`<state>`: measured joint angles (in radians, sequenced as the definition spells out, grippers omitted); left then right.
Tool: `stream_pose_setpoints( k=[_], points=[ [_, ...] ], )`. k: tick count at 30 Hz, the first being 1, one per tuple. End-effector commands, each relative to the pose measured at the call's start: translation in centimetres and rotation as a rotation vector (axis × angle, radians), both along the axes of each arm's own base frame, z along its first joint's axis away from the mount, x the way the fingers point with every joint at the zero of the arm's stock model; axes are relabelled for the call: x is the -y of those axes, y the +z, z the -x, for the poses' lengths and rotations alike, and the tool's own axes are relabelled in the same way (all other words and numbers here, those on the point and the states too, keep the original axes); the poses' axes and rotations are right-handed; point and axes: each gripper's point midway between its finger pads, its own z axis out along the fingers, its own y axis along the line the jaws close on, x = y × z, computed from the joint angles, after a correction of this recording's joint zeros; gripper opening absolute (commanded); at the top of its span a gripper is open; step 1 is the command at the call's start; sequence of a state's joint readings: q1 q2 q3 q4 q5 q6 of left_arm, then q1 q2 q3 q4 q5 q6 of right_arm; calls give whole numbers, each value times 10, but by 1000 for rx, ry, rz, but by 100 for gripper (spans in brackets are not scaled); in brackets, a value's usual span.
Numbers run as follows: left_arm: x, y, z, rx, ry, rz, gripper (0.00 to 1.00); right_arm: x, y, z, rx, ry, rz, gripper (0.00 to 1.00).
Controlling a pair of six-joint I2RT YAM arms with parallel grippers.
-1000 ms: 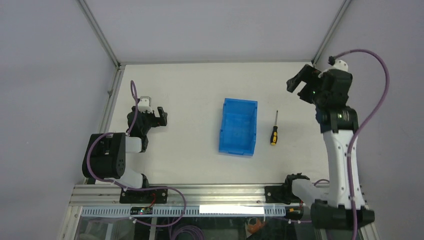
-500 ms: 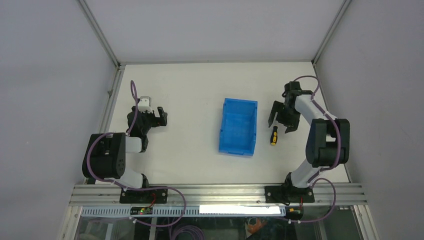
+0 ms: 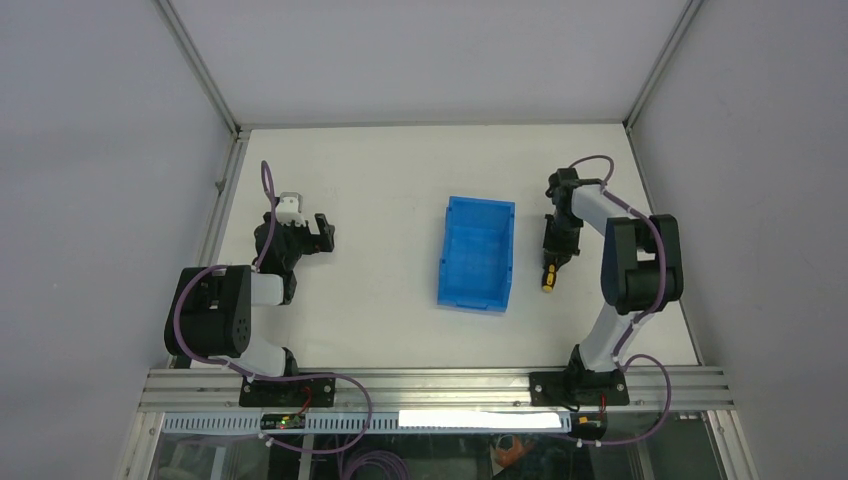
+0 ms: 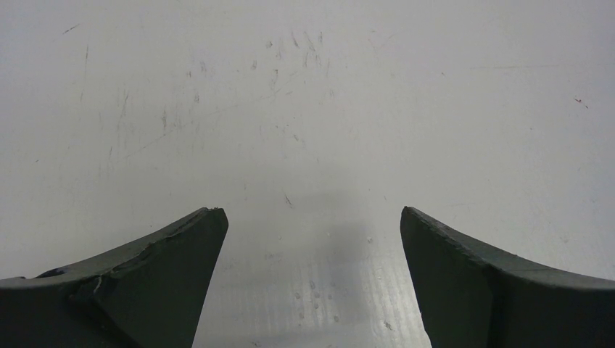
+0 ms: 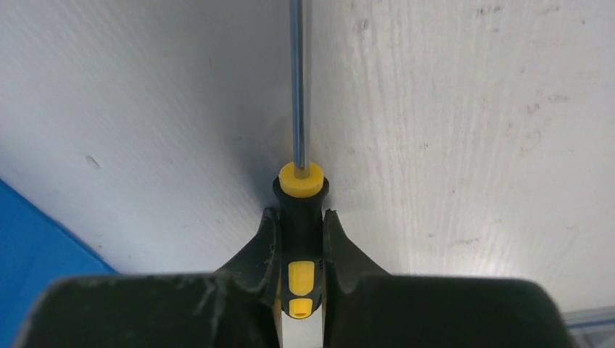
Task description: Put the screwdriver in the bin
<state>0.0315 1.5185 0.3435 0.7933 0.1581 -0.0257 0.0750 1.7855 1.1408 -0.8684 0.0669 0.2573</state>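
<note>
The screwdriver lies on the white table just right of the blue bin, its shaft pointing toward the back. My right gripper is down over it. In the right wrist view the right gripper is shut on the black-and-yellow handle of the screwdriver, and the thin shaft runs straight up out of frame. A corner of the bin shows at the lower left. My left gripper rests far left of the bin. It stands open over bare table in the left wrist view.
Grey walls with metal frame posts close the table at the back and sides. The aluminium rail carrying both arm bases runs along the near edge. Purple cables loop off each arm.
My right arm came down from the back right corner onto the screwdriver, and its jaws closed on the handle. The left arm, the bin and the screwdriver have not moved.
</note>
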Motion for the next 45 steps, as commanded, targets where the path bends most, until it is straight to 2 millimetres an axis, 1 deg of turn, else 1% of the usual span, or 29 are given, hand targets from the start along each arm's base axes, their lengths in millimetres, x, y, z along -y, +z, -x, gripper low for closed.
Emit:
stream_pose_setpoints(
  k=[1, 2, 3, 5, 8, 11, 13, 15, 18, 20, 22, 24, 26, 28, 32, 33, 34, 35, 37, 40, 44, 45],
  points=[
    [4, 24, -12, 85, -13, -1, 99, 6, 41, -2, 22, 53, 64, 0],
    [4, 24, -12, 85, -13, -1, 99, 4, 60, -7, 52, 56, 54, 0],
    [4, 23, -11, 84, -14, -1, 99, 3, 76, -6, 65, 58, 46, 0],
    [4, 24, -12, 85, -14, -1, 99, 0, 106, 3, 66, 59, 25, 0],
    [4, 23, -12, 85, -13, -1, 99, -6, 145, 14, 102, 55, -14, 0],
    [4, 24, -12, 85, -14, -1, 99, -7, 178, 26, 148, 40, -15, 0],
    [4, 23, -11, 83, -14, -1, 99, -7, 197, 29, 193, 23, 12, 0],
    [4, 24, -12, 86, -14, -1, 99, -15, 210, 31, 242, 23, -3, 0],
    [4, 24, -12, 86, -14, -1, 99, -39, 228, 29, 332, 33, -54, 0],
    [4, 23, -11, 84, -14, -1, 99, -66, 238, 22, 408, 61, -124, 0],
    [4, 24, -12, 85, -13, -1, 99, -102, 245, 20, 466, 131, -199, 0],
    [4, 24, -12, 85, -15, -1, 99, -129, 247, 17, 504, 180, -238, 0],
    [4, 23, -11, 84, -14, -1, 99, -150, 242, 15, 519, 221, -241, 0],
    [4, 24, -12, 86, -14, -1, 99, -167, 231, 13, 516, 258, -248, 0],
    [4, 23, -11, 84, -14, -1, 99, -193, 190, 16, 463, 311, -265, 0],
    [4, 24, -12, 85, -14, -1, 99, -198, 175, 18, 436, 322, -267, 0],
    [4, 23, -11, 84, -13, -1, 99, -202, 166, 17, 425, 327, -274, 0],
    [4, 24, -11, 85, -14, -1, 99, -206, 150, 19, 396, 335, -267, 0],
    [4, 23, -11, 83, -13, -1, 99, -212, 127, 20, 360, 358, -257, 0],
    [4, 24, -12, 85, -13, -1, 99, -213, 95, 21, 302, 367, -203, 0],
    [4, 24, -12, 85, -13, -1, 99, -203, 52, 17, 254, 334, -82, 0],
    [4, 23, -12, 85, -13, -1, 99, -201, 47, 16, 248, 326, -64, 0]
  ],
)
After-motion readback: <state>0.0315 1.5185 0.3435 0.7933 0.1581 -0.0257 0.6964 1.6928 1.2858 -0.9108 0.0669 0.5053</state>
